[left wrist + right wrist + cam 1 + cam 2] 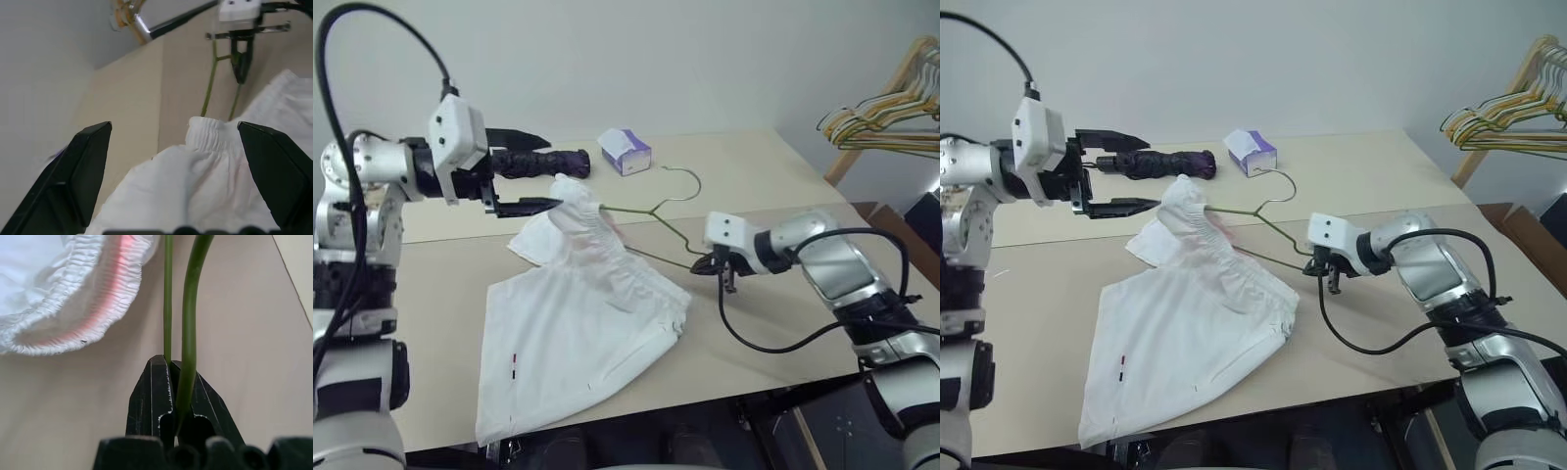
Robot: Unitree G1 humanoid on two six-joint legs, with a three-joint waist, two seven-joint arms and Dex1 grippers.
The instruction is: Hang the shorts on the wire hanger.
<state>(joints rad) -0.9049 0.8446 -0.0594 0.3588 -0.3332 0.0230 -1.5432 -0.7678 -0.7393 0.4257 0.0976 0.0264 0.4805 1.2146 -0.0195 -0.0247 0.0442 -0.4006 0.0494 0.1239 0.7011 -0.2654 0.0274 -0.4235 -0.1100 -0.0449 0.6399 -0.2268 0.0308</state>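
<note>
While white cloth shorts (578, 333) sprawl on the beige table (773, 186), one waistband end is raised on the thin olive wire hanger (658, 213).
R gripper (707, 262) clamps hanger's near corner; L gripper (524, 173), jaws wide, empty, hovers beside the raised waistband. Farther back: dark folded umbrella (540, 162), purple tissue box (626, 151).

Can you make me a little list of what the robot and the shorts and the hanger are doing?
shorts: white cloth shorts, waistband end lifted on the hanger's arm, the rest on the beige table
hanger: thin grey-green wire hanger, one end inside the waistband
left gripper: open, beside the raised waistband
right gripper: shut on the hanger's corner
</note>
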